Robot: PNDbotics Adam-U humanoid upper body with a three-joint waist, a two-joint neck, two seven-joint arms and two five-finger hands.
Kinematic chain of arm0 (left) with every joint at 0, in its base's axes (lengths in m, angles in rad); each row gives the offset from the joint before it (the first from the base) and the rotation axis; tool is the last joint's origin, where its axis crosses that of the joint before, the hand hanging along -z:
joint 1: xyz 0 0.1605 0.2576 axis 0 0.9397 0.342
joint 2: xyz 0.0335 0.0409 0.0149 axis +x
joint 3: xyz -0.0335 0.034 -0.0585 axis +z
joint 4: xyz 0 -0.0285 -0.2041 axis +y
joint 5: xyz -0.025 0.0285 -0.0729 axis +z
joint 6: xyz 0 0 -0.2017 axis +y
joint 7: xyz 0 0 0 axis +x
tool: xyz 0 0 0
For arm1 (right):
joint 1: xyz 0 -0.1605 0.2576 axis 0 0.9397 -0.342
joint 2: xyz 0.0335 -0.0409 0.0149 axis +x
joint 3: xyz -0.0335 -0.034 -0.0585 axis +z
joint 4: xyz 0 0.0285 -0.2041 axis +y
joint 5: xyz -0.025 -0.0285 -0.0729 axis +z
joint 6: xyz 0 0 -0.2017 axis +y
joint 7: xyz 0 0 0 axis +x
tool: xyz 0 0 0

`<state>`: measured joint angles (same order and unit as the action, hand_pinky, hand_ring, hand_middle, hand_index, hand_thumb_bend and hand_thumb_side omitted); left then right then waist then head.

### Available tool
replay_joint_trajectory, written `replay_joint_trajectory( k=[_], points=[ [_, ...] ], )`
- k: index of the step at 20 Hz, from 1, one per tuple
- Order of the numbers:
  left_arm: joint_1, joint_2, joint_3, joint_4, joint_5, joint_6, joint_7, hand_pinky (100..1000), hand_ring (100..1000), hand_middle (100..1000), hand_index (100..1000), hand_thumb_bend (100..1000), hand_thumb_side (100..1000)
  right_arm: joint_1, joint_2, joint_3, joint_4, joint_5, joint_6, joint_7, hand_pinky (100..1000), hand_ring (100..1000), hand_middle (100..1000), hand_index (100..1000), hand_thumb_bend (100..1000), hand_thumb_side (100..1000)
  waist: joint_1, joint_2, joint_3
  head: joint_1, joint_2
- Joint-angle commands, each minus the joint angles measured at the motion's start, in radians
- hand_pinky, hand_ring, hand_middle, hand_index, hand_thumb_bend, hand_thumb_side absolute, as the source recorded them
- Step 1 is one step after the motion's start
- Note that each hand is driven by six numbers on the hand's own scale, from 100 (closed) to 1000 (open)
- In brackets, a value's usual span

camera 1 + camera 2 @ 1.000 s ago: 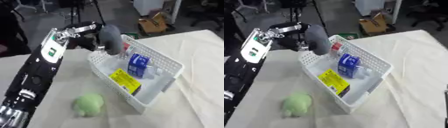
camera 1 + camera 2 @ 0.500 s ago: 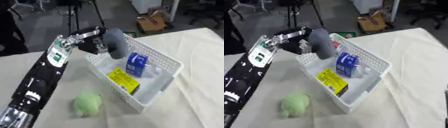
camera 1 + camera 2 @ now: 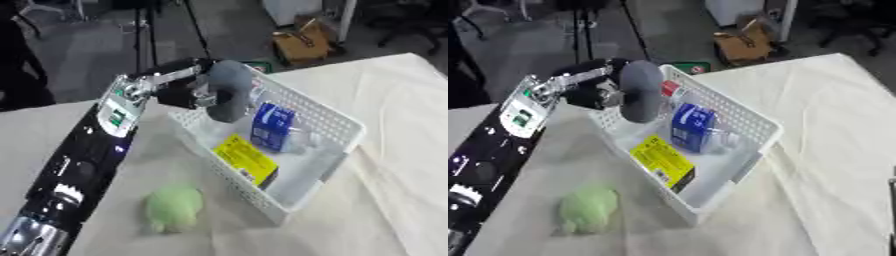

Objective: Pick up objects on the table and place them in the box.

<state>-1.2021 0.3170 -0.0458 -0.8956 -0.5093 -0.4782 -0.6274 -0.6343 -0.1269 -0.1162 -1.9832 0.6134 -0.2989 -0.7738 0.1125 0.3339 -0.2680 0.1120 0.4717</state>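
One grey object point(image 3: 229, 90), gripped in the left hand's point(image 3: 188, 92) curled fingers, has moved over the basket point(image 3: 332, 131).

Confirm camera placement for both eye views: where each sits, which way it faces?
Left eye view: in the head, looking down at the table; left arm enters from lower left, left hand holding a grey object over the white basket.
Right eye view: same head, same downward aim, same arm.
Shared: basket, blue-labelled bottle, yellow pack, green object.
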Motion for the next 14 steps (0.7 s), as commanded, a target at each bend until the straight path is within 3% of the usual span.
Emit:
replay_joint_trajectory(
  k=[1, 7, 10, 13, 14],
  points=[
    [-0.017, 0.011, 0.008, -0.009, -0.02, -0.05, 0.003, 985, 818, 877, 1000, 383, 967, -0.018, -0.005, 0.004, -0.017, -0.008, -0.003, 0.004, 792, 723, 583, 792, 100, 921, -0.006, -0.017, -0.003, -0.003, -0.013],
    [-0.016, 0.008, 0.013, 0.002, 0.001, -0.056, 0.041, 982, 788, 864, 1000, 351, 977, -0.025, -0.004, 0.006, -0.017, -0.011, -0.004, 0.006, 792, 724, 583, 792, 100, 920, -0.004, -0.011, -0.015, -0.001, -0.017],
    [-0.018, 0.009, 0.021, 0.009, 0.016, -0.056, 0.07, 981, 764, 844, 1000, 217, 981, -0.033, -0.001, 0.01, -0.017, -0.014, -0.007, 0.008, 791, 723, 583, 791, 100, 919, 0.003, -0.003, -0.035, 0.006, -0.03],
    [-0.024, 0.009, 0.028, 0.029, 0.021, -0.066, 0.093, 995, 771, 856, 1000, 204, 983, -0.041, 0.0, 0.012, -0.017, -0.016, -0.009, 0.011, 791, 724, 583, 791, 100, 920, 0.008, 0.003, -0.052, 0.012, -0.039],
    [-0.026, 0.01, 0.029, 0.034, 0.019, -0.073, 0.096, 1000, 854, 935, 1000, 235, 918, -0.042, 0.0, 0.013, -0.017, -0.017, -0.009, 0.011, 790, 723, 582, 790, 100, 919, 0.009, 0.004, -0.055, 0.012, -0.04]
  ],
)
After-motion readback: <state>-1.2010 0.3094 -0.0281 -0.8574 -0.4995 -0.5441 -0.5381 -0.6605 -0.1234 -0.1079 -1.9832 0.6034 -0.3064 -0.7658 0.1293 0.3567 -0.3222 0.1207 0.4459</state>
